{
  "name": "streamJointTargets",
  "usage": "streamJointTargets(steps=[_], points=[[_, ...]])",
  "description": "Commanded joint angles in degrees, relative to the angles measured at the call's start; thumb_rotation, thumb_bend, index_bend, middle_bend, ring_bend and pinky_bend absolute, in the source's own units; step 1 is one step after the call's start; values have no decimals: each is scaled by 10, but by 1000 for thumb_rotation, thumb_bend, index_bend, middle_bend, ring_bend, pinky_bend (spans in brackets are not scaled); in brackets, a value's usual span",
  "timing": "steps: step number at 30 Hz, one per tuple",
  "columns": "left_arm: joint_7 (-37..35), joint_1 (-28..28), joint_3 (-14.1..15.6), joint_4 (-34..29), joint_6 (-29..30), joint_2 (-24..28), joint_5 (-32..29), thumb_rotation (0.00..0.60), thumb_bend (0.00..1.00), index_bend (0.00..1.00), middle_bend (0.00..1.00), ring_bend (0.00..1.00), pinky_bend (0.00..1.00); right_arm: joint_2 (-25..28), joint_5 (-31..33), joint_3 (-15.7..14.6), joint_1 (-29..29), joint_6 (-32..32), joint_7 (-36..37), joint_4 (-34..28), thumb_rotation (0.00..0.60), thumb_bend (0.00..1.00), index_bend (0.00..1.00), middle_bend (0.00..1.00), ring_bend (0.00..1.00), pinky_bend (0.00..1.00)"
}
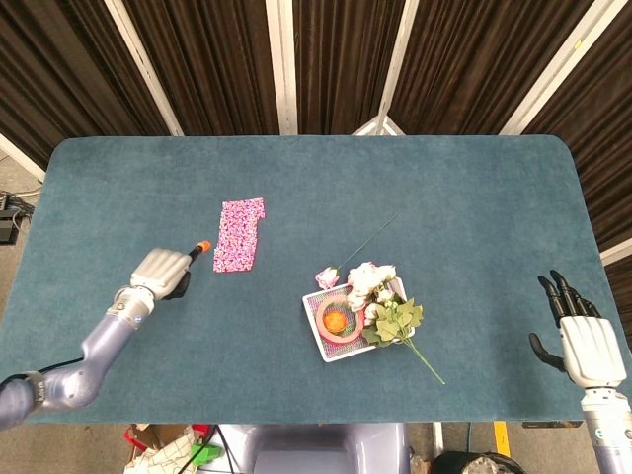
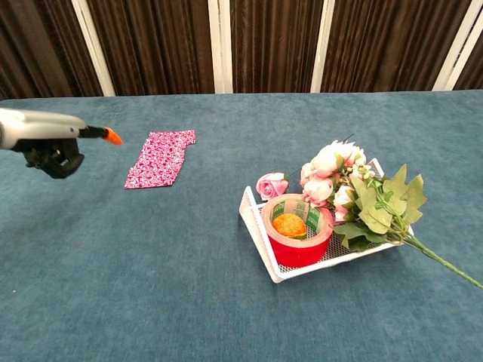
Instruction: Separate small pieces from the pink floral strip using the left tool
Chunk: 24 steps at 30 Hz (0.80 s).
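Observation:
The pink floral strip (image 1: pixel 240 234) (image 2: pixel 161 157) lies flat on the teal table, left of centre. My left hand (image 1: pixel 163 273) (image 2: pixel 47 143) grips a dark tool with an orange tip (image 1: pixel 201 246) (image 2: pixel 112 136). The tip points toward the strip's lower left corner and stops a short way from it, above the table. My right hand (image 1: pixel 581 341) hovers at the table's front right edge with its fingers spread and nothing in it; the chest view does not show it.
A white wire tray (image 1: pixel 314 308) (image 2: pixel 253 215) sits right of centre. It holds a roll of tape (image 2: pixel 296 231) around an orange ball (image 2: pixel 289 224) and a bunch of artificial flowers (image 2: pixel 339 185), whose stem (image 2: pixel 445 263) sticks out to the right.

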Motion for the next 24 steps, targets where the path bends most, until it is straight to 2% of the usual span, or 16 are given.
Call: streamJointTargets(steps=[1,8,17,24], points=[[28,-23,17,19,4,-28,-33,600,990,0,808,774,735,1,0,0,-1,1,2,0,600,366,0,49,149,264],[79,-60,40,51,24,-73,-105,600,990,0,808,774,735,1,-1,0,-1,1,7,3,600,367,0,50,150,264],[112,-92,54,79,39,-118,-139,600,989,0,808,773,735,3,-1,0,-1,2,13,5,600,366,0,49,150,264],[120,-103,66,88,43,-133,-154,600,989,0,808,773,735,3,0,1,-1,1,15,7,600,367,0,49,150,264]])
